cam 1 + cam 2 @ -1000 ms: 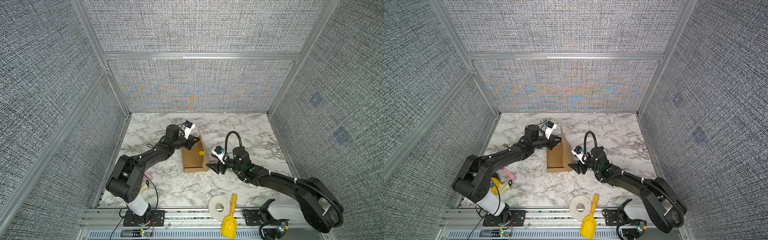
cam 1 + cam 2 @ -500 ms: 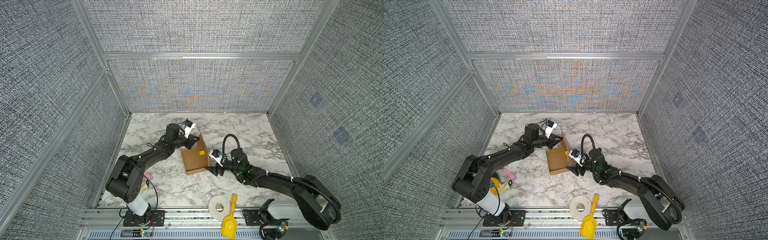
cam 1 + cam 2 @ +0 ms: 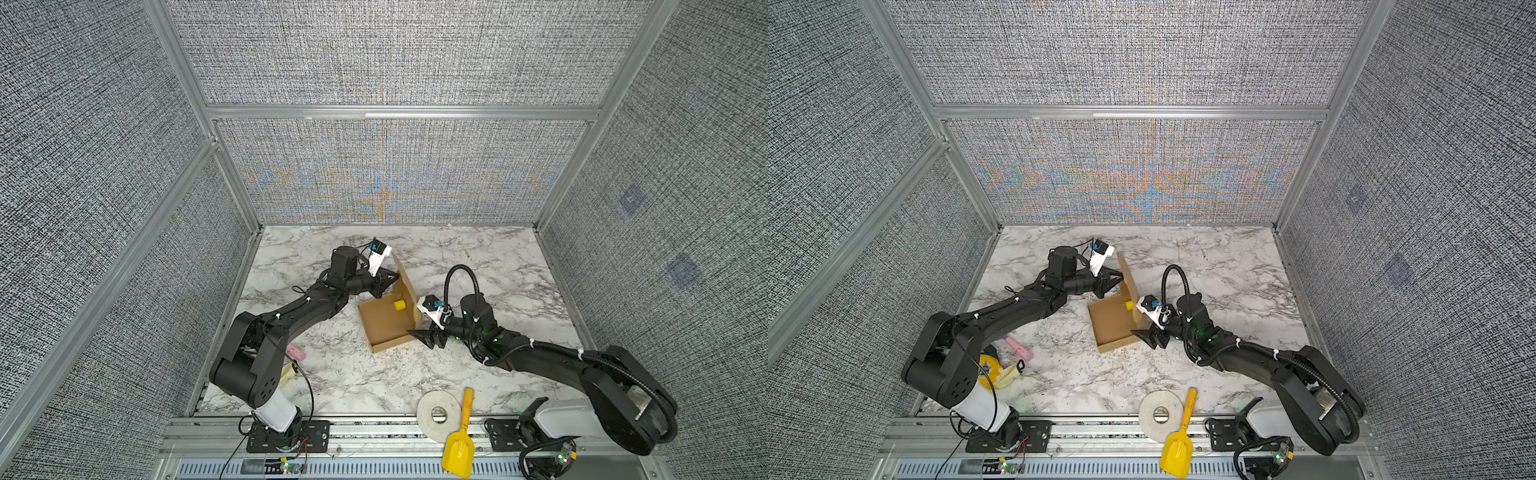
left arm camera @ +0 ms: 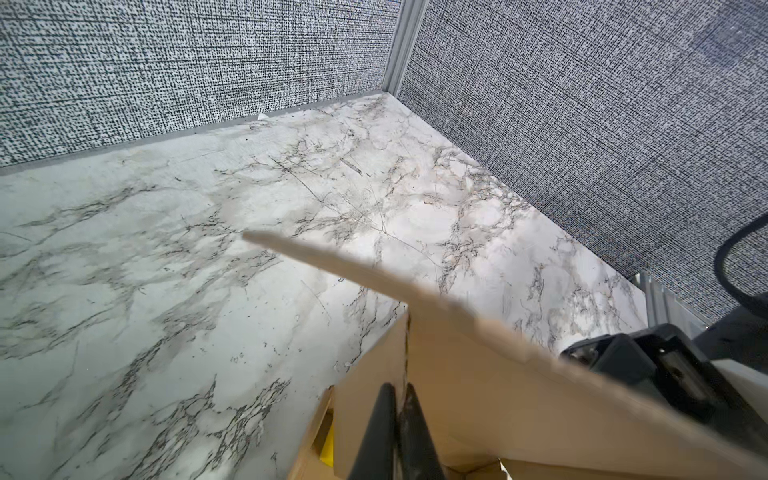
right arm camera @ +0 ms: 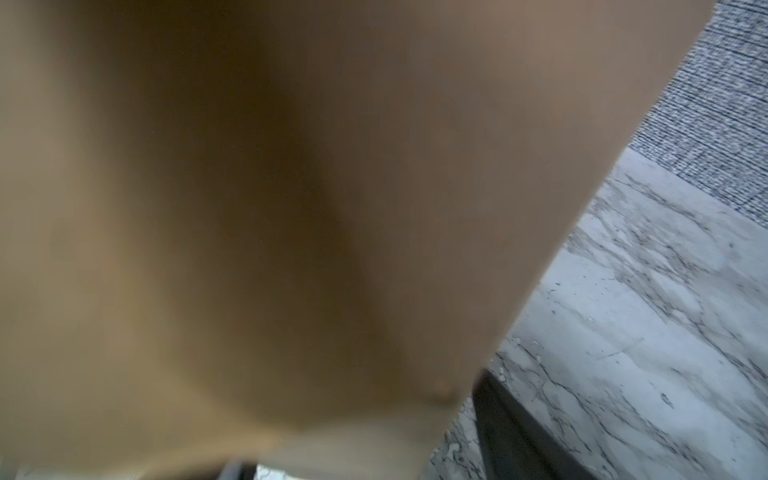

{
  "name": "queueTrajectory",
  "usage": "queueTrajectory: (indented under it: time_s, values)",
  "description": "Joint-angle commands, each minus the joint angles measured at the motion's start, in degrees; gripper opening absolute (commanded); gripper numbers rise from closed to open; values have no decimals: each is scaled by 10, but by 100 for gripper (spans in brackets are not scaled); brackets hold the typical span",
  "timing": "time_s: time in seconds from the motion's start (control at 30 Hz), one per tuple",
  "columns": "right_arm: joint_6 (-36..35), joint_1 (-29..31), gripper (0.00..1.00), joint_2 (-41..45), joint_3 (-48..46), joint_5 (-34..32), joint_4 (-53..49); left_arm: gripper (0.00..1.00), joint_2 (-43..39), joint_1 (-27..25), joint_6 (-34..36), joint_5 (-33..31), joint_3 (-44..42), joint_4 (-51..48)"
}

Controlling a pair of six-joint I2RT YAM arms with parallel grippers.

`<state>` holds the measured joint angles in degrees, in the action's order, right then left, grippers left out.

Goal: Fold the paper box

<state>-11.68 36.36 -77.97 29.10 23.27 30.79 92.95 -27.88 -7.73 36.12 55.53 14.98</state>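
Inside the paper box (image 3: pixel 381 329) lies a small yellow piece (image 3: pixel 400 305).

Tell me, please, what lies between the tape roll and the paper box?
Bare marble tabletop separates the tape roll from the paper box, in both top views.

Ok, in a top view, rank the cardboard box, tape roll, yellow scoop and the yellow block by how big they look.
Largest: cardboard box.
Next: tape roll and yellow scoop, too close to rank; the scoop is longer, the roll wider.
Smallest: yellow block, inside the box.
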Motion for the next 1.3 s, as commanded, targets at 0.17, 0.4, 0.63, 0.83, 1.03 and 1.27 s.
queueTrajectory:
  time_s: [0.17,0.4,0.63,0.83,1.03,1.27]
  values:
    - [72,23,69,-32,-32,-148,190,8,10,-6,6,72,-10,-4]
    - [49,45,69,-31,-29,-164,156,8,14,-2,31,50,0,-44]
    - [29,78,69,-20,-33,-190,109,10,16,14,73,39,-9,-48]
    - [12,117,69,-27,-35,-239,100,12,22,17,74,53,-31,-30]
    - [-8,165,70,-48,-43,-300,119,12,20,30,78,52,-42,-32]
    - [-25,197,70,-91,-50,-350,161,33,-14,33,123,42,-43,-103]
